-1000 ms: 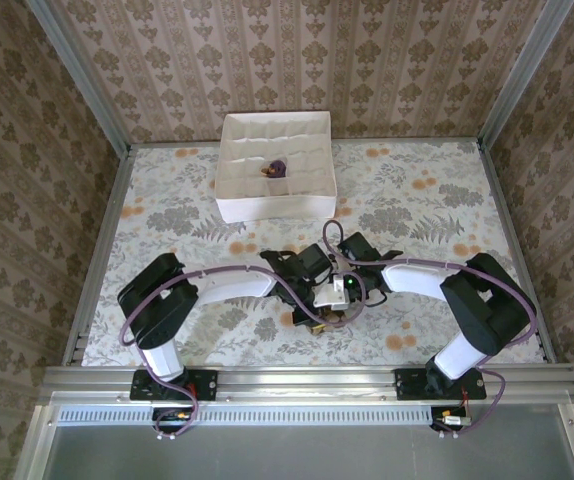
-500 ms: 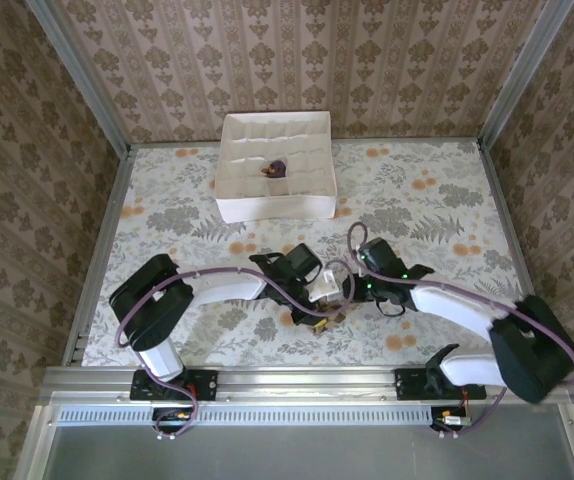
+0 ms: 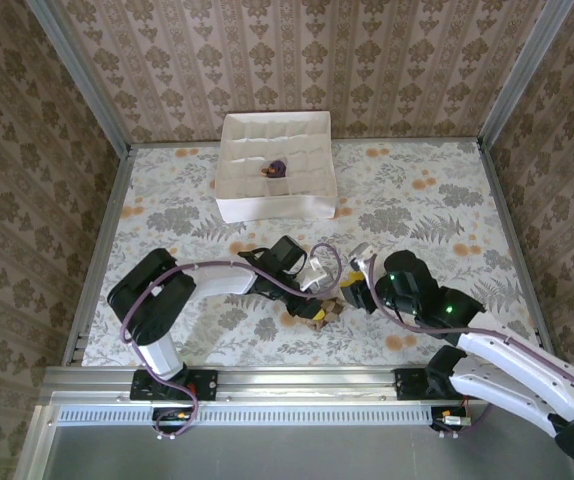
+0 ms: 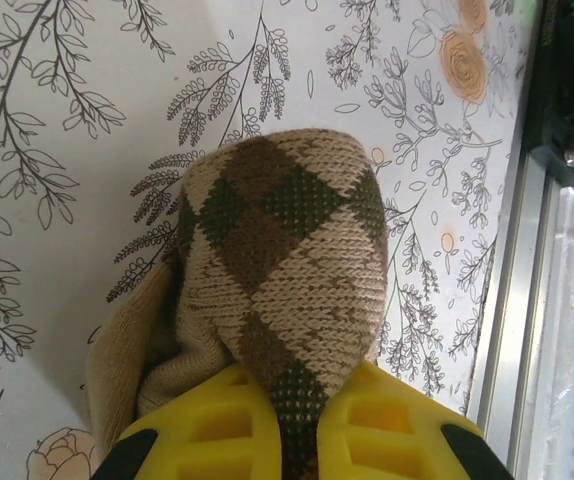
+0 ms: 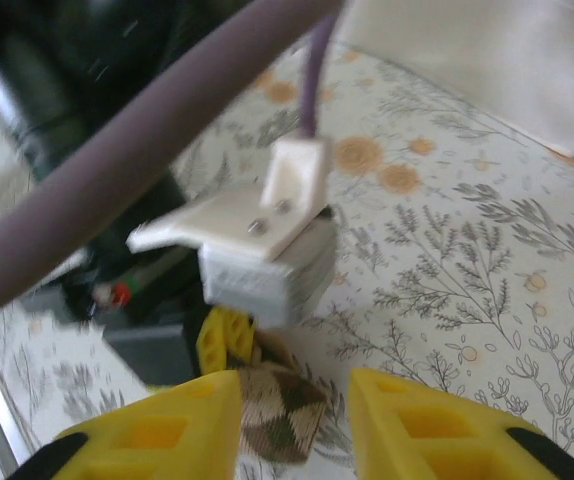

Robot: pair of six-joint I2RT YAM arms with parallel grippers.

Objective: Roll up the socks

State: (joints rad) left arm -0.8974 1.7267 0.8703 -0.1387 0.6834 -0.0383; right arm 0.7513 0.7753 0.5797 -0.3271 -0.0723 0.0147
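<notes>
The left gripper point(image 4: 292, 425) pinches the checked sock point(image 4: 277, 250), fingers pressed together on the bundle's near end. The bundle seems to rest on the table point(image 3: 437, 200), near its front middle. The right gripper point(image 5: 292, 420) hangs just beside it, fingers spread and holding nothing. The purple sock point(image 3: 278, 167) sits bundled in 1 cell of the box point(image 3: 272, 208). Rolling sock 2 isn't finished yet. The next move likely calls for folding and rolling the sock further on the table.
</notes>
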